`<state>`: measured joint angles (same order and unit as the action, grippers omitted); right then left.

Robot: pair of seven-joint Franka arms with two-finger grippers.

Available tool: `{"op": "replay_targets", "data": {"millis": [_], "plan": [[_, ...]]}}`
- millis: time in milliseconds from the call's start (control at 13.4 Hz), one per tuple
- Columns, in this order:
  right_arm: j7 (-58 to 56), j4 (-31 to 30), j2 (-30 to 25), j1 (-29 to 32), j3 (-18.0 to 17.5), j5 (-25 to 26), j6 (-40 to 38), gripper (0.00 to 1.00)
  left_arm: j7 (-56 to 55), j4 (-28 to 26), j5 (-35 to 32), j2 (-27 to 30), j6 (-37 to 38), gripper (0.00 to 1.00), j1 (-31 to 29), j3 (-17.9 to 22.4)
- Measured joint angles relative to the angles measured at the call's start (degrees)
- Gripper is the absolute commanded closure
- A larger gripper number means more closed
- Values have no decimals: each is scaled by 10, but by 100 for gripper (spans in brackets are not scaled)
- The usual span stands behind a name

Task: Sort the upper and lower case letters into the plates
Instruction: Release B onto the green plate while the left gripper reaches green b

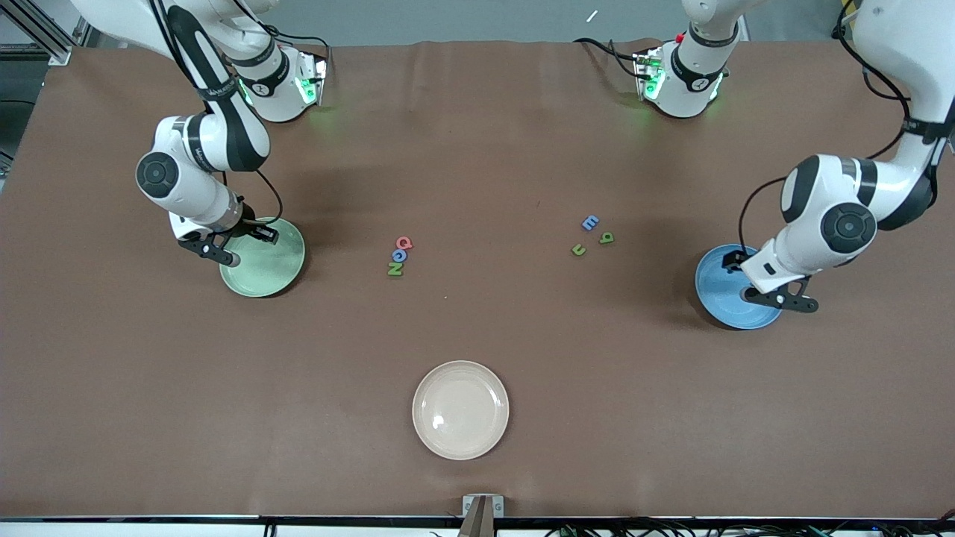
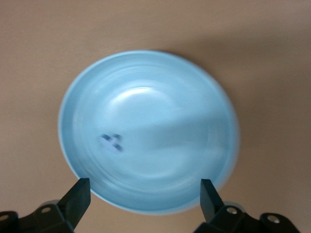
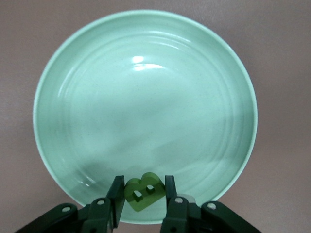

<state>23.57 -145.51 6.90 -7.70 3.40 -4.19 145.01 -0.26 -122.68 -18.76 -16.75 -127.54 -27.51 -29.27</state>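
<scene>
The right gripper (image 3: 142, 193) hangs over the mint green plate (image 1: 280, 262), at the right arm's end of the table, its fingers clamped on a green letter piece (image 3: 142, 192) with two small holes (it reads like a B, held flat over the plate's rim). That plate is glossy, with faint concentric rings and nothing lying in it.

The left gripper (image 2: 145, 198) hangs over the sky blue plate (image 2: 160, 87), at the left arm's end, with its fingers spread wide and nothing between them. A small blue letter piece (image 2: 111, 142) lies in that plate, at about eight o'clock from its centre in the left wrist view; it is too blurred to read.

On the brown table (image 1: 477, 134) six letters remain. At its middle, a red letter (image 1: 404, 242), a blue letter (image 1: 399, 256) and a green N (image 1: 395, 269) lie touching in a short row. Toward the left arm's end, at about three o'clock from them, sit a blue E (image 1: 590, 222), a green letter (image 1: 606, 239) and another green letter (image 1: 579, 250), slightly apart.

A cream-white plate (image 1: 460, 409) sits at about five o'clock from the middle cluster and about seven o'clock from the other, nearest the front camera.
</scene>
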Motion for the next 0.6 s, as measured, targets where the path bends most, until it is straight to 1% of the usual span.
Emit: {"op": "replay_targets", "data": {"millis": [75, 150, 225, 299, 374, 449, 524, 599], "plan": [[0, -1, 5, 1, 0, 0, 6, 97, -5, -2, 27, 15, 13, 1, 0, -21], [0, -2, 11, 2, 0, 0, 12, 93, -26, -6, 46, 25, 19, 1, 1, -43], [0, -3, 17, 3, 0, 0, 17, 90, -59, -12, 55, 30, 20, 1, 1, -65], [0, -3, 23, 4, 0, 0, 20, 78, -97, -18, 56, 31, 20, 1, 2, -88], [0, -3, 28, 5, 0, 0, 22, 40, -131, -26, 56, 31, 18, 1, 3, -108], [0, -3, 32, 6, 0, 0, 24, 6, -165, -35, 57, 31, 8, 1, 3, -128], [0, -3, 33, 7, 0, 0, 25, 0, -204, -51, 57, 31, -21, 1, 3, -146], [0, -3, 34, 8, 0, 0, 26, 0, -242, -74, 57, 30, -68, 1, 4, -164]]}}
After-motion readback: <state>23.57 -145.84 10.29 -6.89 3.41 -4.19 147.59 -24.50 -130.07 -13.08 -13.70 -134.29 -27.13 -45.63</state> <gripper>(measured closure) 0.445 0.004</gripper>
